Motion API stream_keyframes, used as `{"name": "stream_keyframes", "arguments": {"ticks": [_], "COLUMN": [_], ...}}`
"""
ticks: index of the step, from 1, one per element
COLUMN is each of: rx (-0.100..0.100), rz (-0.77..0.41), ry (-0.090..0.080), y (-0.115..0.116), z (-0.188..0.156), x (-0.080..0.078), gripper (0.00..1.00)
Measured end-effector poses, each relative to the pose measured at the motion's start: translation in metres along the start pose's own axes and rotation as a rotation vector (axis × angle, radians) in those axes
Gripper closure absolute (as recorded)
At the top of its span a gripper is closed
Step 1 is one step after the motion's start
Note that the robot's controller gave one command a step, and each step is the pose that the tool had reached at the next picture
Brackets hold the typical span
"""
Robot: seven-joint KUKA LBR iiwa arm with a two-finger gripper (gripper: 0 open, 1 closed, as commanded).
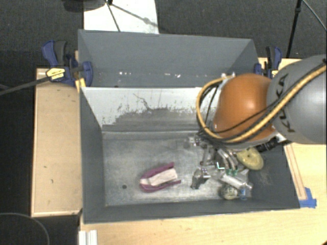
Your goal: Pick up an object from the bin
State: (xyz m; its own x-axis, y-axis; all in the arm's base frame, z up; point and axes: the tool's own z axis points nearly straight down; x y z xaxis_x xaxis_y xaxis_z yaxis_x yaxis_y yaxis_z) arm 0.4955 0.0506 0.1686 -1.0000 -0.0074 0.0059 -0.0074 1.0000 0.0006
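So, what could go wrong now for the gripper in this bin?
The gripper is over bare bin floor, between the purple-and-white folded thing and the small heap on the right, so it may close on nothing. The heap lies close beside the gripper; a sideways move might shove it aside.

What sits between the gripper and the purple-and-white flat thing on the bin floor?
Nothing visible. Only bare floor of the grey metal bin separates the gripper from the purple-and-white flat thing, which lies toward the view's left. The yellowish round disc and small blue-tipped piece lie on the gripper's other side.
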Motion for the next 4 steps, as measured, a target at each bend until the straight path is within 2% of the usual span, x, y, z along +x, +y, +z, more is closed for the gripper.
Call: {"name": "stream_keyframes", "arguments": {"ticks": [1, 2, 3, 4], "rx": [0.000, 0.000, 0.000, -0.003], "rz": [-0.227, -0.222, -0.220, -0.277], "ry": [-0.006, -0.008, -0.008, -0.011], "y": [0.038, 0.038, 0.037, 0.113], "z": [0.097, 0.094, 0.094, 0.095], "x": [-0.046, -0.047, -0.047, -0.066], "gripper": [0.00, 1.00, 0.00, 0.00]}}
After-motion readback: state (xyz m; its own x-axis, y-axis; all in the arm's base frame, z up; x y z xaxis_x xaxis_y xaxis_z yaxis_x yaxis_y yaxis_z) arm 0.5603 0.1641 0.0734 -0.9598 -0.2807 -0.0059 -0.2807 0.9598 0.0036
